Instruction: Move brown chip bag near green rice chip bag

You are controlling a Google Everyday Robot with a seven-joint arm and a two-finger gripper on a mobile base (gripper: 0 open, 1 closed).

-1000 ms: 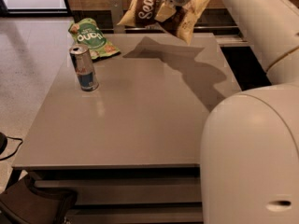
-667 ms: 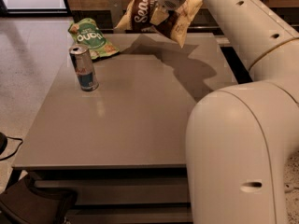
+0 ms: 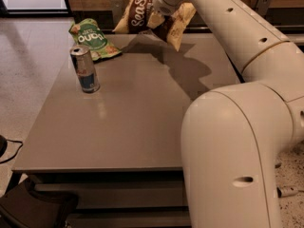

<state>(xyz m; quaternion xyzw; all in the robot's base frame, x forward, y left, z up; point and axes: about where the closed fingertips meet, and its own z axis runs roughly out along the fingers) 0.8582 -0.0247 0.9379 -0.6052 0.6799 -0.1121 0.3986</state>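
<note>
The brown chip bag [image 3: 142, 14] hangs in the air above the table's far edge, dark brown with cream-yellow ends and white script. My gripper [image 3: 156, 18] is opening at its middle but still holds it up. The green rice chip bag [image 3: 91, 38] lies flat at the table's far left corner, a short way to the left of the held bag and lower. The arm reaches in from the right and hides part of the brown bag.
A silver-and-blue can [image 3: 85, 69] stands upright on the grey table [image 3: 137, 122], just in front of the green bag. My arm's large white body [image 3: 237, 156] fills the right foreground. A dark object [image 3: 33, 208] lies on the floor at the lower left.
My gripper has carried the brown chip bag leftward over the table's far edge, closer to the green bag. The can and the green bag have not moved.
</note>
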